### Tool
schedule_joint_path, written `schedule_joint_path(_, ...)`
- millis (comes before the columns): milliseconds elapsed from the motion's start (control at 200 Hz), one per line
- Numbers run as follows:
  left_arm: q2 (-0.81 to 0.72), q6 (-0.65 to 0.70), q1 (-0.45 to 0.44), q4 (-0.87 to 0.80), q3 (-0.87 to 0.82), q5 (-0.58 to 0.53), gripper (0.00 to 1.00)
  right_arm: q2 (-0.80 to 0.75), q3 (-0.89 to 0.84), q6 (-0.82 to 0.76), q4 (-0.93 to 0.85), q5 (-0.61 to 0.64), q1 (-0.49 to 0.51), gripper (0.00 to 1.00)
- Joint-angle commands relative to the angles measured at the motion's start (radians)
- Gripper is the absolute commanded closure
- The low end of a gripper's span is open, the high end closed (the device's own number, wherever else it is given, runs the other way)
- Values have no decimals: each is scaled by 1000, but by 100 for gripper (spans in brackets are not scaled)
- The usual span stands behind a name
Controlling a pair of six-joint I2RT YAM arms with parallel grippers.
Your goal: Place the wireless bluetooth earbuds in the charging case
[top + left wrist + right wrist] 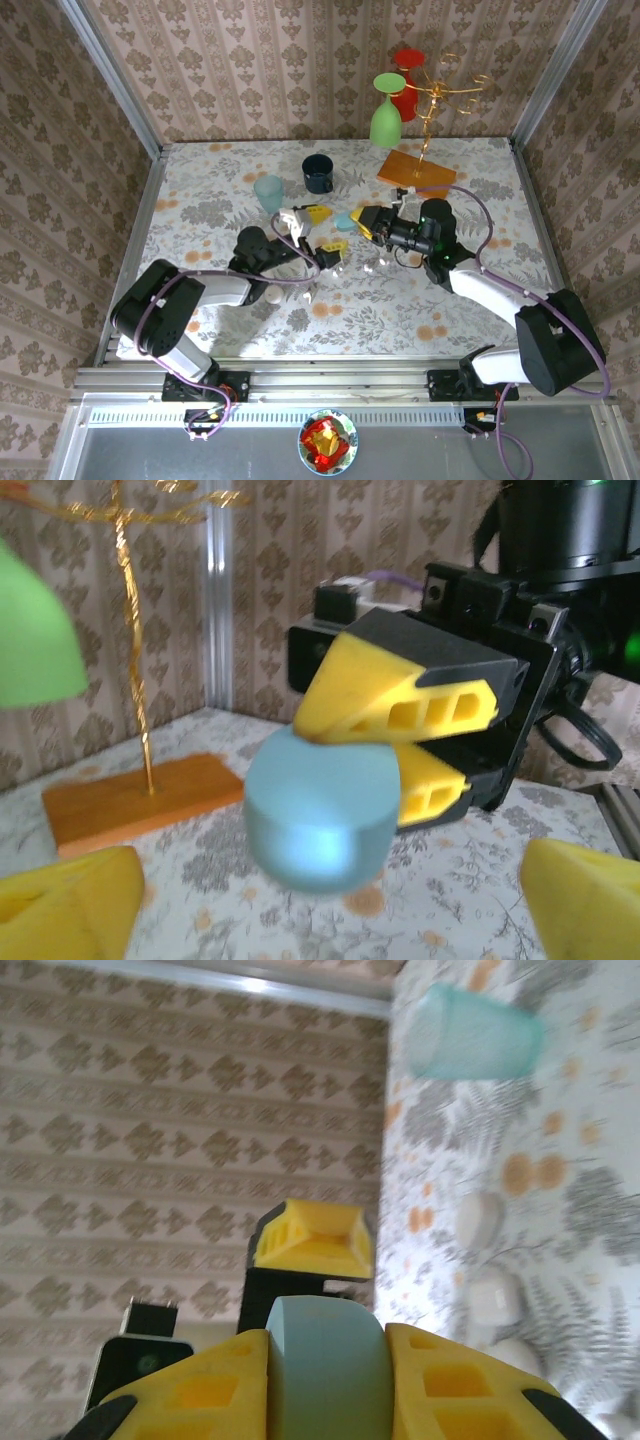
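Your right gripper [325, 1360] is clamped on the case [318, 815]. Your left gripper [328, 925] stands wide, one finger on either side of it, holding nothing. Blurred white pieces, too big for earbuds [478, 1218], lie on the table below the grippers.

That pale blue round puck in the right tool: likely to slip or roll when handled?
The pale blue puck looks smooth with rounded edges, so it may slip in the right tool, though the yellow fingers flank it squarely. Its curved side suggests it could roll if set on edge. It seems rigid: no denting shows under the pinch.
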Motion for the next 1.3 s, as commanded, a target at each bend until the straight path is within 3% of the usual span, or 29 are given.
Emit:
schedule_joint_path(0,-23,50,7,-6,-60,-129,0,-19,-14,-125,-139,126,-35,78)
schedule_joint_path(225,-128,113,-14,-117,-162,-298,0,158,80,-278,-256,170,-74,78)
schedule_joint_path(555,-398,192,-65,-554,-204,-528,0,519,297,-310,-213,113,-75,79)
schedule_joint_path(730,-527,158,-78,-802,-176,-700,0,649,412,-352,-277,117,-74,77)
schedule_joint_path(850,-592,114,-75,-939,-161,-797,0,693,464,-365,-301,116,-74,69)
schedule_joint_path(1110,-570,95,-2,-1229,-27,-833,0,631,506,-473,-422,176,-79,39)
schedule_joint_path(1295,-498,122,135,-1408,92,-726,0,513,474,-547,-513,218,-78,33)
